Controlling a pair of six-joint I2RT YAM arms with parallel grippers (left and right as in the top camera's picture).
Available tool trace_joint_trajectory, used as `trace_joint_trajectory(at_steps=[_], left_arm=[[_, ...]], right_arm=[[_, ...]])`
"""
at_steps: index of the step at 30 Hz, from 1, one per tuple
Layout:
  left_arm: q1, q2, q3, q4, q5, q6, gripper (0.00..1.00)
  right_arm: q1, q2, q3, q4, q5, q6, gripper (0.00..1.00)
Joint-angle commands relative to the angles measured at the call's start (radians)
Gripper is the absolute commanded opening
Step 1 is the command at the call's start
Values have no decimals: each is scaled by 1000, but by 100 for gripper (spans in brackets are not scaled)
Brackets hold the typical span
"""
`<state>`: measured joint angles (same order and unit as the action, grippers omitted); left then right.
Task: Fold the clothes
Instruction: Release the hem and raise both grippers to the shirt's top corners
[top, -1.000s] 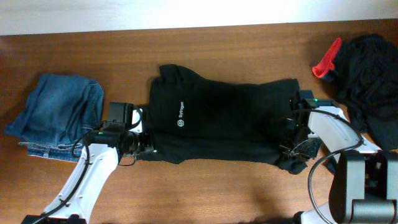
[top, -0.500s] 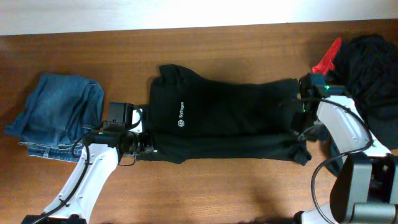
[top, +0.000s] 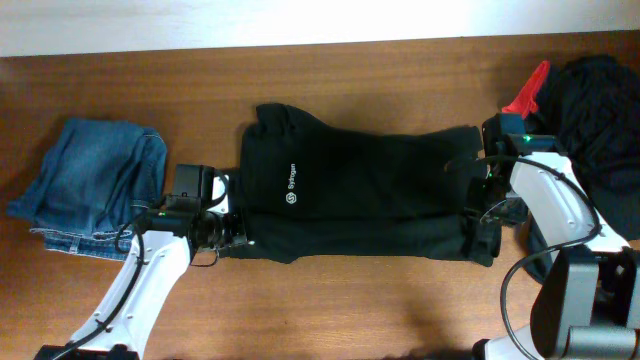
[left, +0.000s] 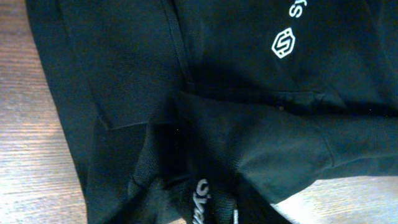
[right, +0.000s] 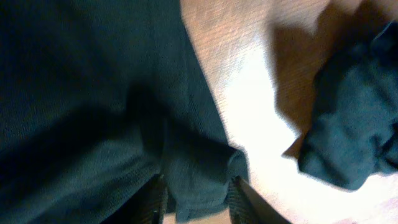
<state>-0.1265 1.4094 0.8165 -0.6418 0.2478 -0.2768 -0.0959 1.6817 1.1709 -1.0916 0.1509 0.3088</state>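
The large black shirt (top: 360, 195) lies spread across the middle of the table, its white chest logo (top: 290, 198) facing up. My left gripper (top: 234, 232) is at the shirt's front left corner. In the left wrist view black fabric (left: 186, 93) fills the frame, bunches up and lies beneath the open fingers; the logo (left: 283, 45) shows at top right. My right gripper (top: 487, 215) is at the shirt's right edge. In the right wrist view its two fingers (right: 198, 202) are open over a thick fold of the shirt (right: 93, 112).
Folded blue jeans (top: 95, 185) lie at the left. A pile of black clothes (top: 595, 125) and a red object (top: 527, 92) sit at the back right; part of that dark pile (right: 354, 137) shows in the right wrist view. Bare wood runs along the front.
My right gripper has moved from the shirt's front right corner toward the back, pulling the fabric with it; the right edge is now more folded. The left arm has not moved.
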Motion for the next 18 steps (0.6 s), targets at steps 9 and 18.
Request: trace_joint_trajectory(at_steps=[9, 18], left_arm=[[46, 4, 163, -59, -9, 32, 68], [24, 5, 190, -141, -5, 86, 67]], right_arm=[[-3, -21, 16, -21, -118, -12, 46], [-3, -21, 16, -4, -248, -17, 58]])
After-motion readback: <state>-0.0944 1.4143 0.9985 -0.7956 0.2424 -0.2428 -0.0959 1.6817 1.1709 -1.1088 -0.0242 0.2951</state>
